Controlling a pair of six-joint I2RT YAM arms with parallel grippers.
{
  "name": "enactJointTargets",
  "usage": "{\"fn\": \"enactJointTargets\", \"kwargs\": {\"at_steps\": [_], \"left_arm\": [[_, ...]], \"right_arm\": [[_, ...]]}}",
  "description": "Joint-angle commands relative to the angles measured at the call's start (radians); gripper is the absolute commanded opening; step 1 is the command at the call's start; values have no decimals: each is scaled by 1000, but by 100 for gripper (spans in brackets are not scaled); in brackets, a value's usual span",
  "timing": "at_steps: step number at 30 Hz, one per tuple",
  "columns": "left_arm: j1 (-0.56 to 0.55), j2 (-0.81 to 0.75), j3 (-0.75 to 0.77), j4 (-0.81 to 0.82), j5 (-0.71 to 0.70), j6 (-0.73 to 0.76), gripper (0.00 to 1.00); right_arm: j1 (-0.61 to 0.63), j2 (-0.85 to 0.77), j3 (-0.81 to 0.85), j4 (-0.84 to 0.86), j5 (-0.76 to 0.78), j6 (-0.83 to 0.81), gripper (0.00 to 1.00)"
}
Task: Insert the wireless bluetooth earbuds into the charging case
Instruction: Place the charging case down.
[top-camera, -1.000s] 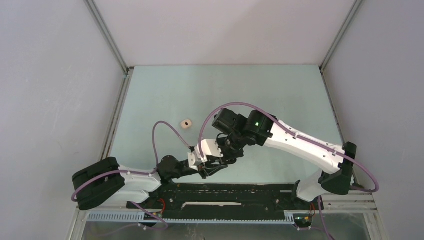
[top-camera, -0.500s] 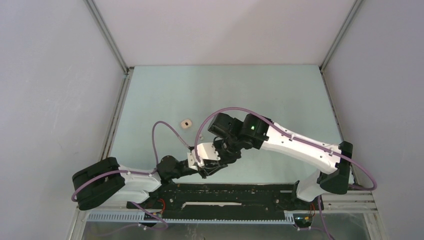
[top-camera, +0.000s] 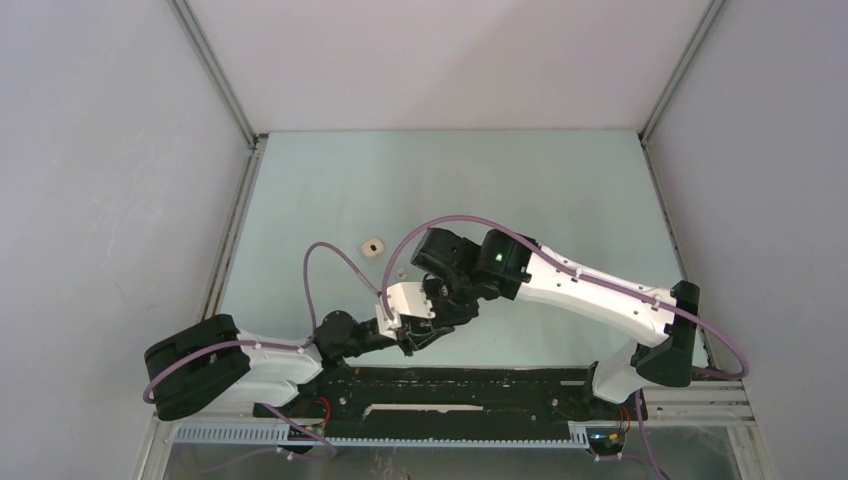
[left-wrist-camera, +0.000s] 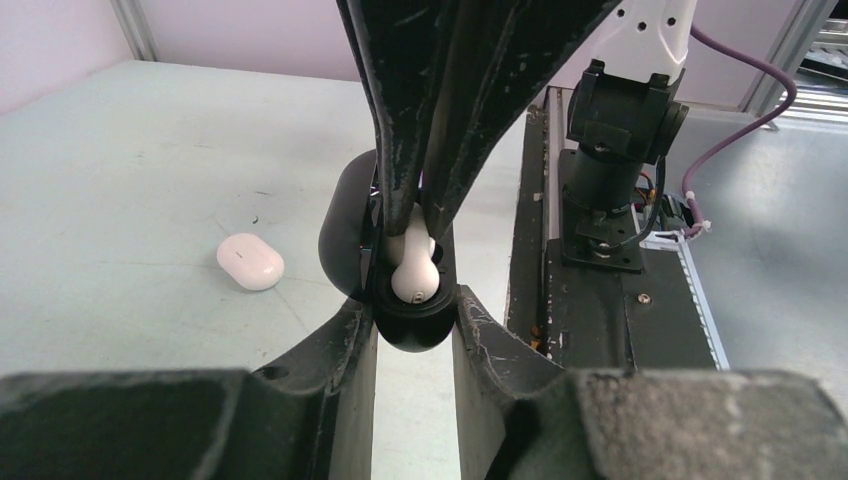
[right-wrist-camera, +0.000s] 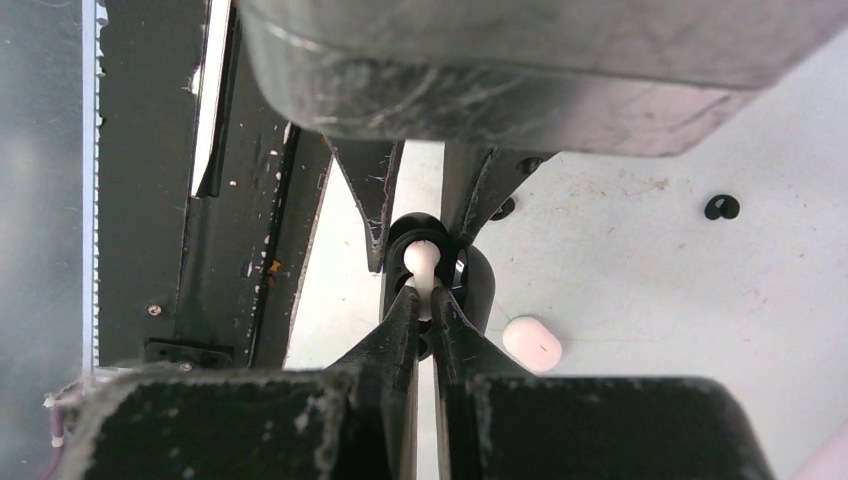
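Observation:
My left gripper (left-wrist-camera: 413, 308) is shut on a black charging case (left-wrist-camera: 412, 335), held well above the table with its lid (left-wrist-camera: 342, 240) swung open. From above, my right gripper (right-wrist-camera: 424, 292) reaches down to it, shut on a white earbud (right-wrist-camera: 421, 258). The earbud's (left-wrist-camera: 414, 277) rounded end rests in the case's opening, between the left fingertips (left-wrist-camera: 362, 318). In the top view both grippers meet near the table's front, left gripper (top-camera: 402, 337) under right gripper (top-camera: 424, 322), and the case and bud are hidden there.
A closed pale pink case (top-camera: 374, 247) lies on the table to the far left of the grippers, also seen as pale pink case (left-wrist-camera: 250, 262) and pale pink case (right-wrist-camera: 531, 343). A small dark object (right-wrist-camera: 722, 207) lies farther off. The black base rail (top-camera: 450, 385) runs along the near edge.
My right arm has barely moved, keeping its gripper and the earbud at the case held by the left gripper. The left arm has stayed put.

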Motion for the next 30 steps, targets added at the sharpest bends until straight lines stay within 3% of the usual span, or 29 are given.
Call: {"fn": "enactJointTargets", "kwargs": {"at_steps": [1, 9, 17, 30], "left_arm": [[-7, -20, -10, 74, 22, 27, 0], [-7, -28, -20, 87, 20, 31, 0], [-8, -24, -24, 101, 16, 30, 0], [-7, -44, -36, 109, -23, 32, 0]], "right_arm": [[-2, 10, -8, 56, 64, 25, 0], [-24, 4, -8, 71, 71, 47, 0], [-35, 2, 8, 38, -61, 39, 0], [-22, 35, 15, 62, -3, 95, 0]]}}
